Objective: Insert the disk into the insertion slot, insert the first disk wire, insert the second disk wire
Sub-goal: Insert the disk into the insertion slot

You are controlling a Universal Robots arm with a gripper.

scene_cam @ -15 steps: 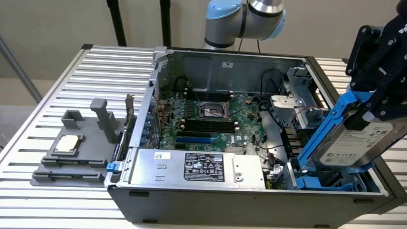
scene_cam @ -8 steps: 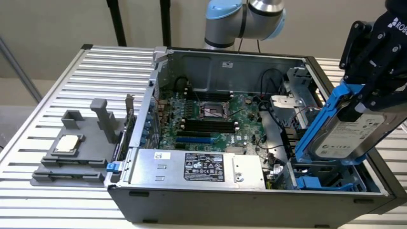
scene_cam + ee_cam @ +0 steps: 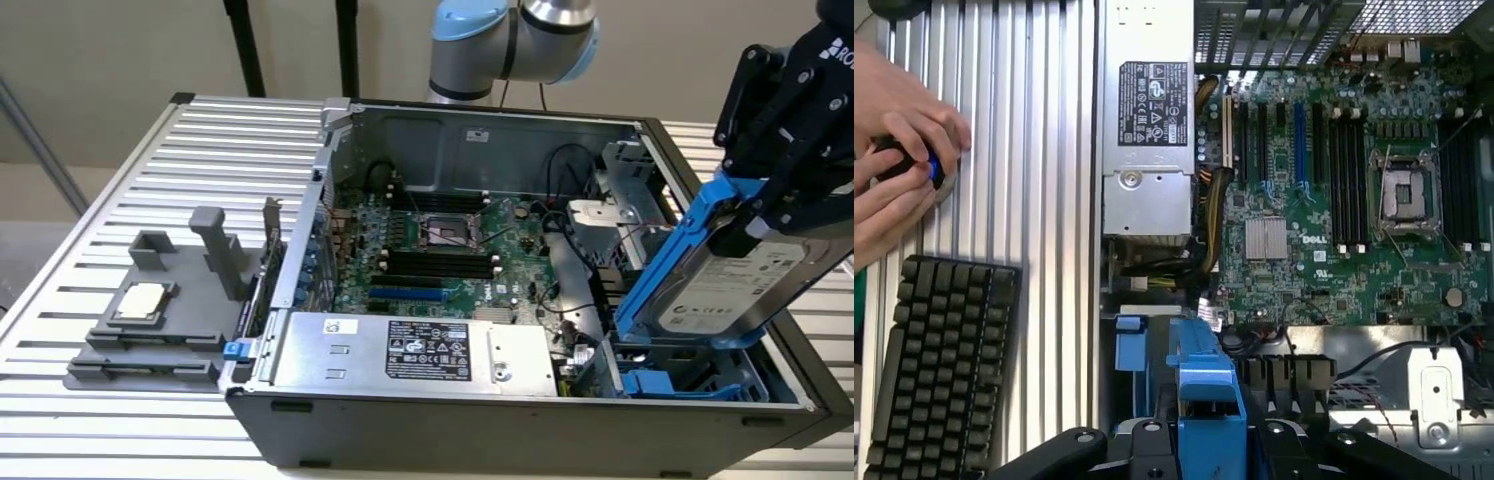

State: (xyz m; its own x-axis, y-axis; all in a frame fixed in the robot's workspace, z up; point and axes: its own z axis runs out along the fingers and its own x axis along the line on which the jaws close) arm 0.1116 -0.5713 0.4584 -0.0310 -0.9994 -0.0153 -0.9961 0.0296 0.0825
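The disk (image 3: 727, 275), white label showing, hangs tilted over the insertion slot (image 3: 681, 385) in the near corner of the open computer case (image 3: 534, 425) at the exterior view's right — the gripper (image 3: 774, 195) has its fingers closed partway, clamping the disk's upper end — with the power supply (image 3: 414, 350) alongside.

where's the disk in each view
Exterior view: the disk hangs tilted at the exterior view's right, held by the gripper above the insertion slot.
Wrist view: the disk shows as its blue frame, sticking out from the gripper, close to the camera.
Shared landmark: the silver power supply with a black label, beside the green motherboard.
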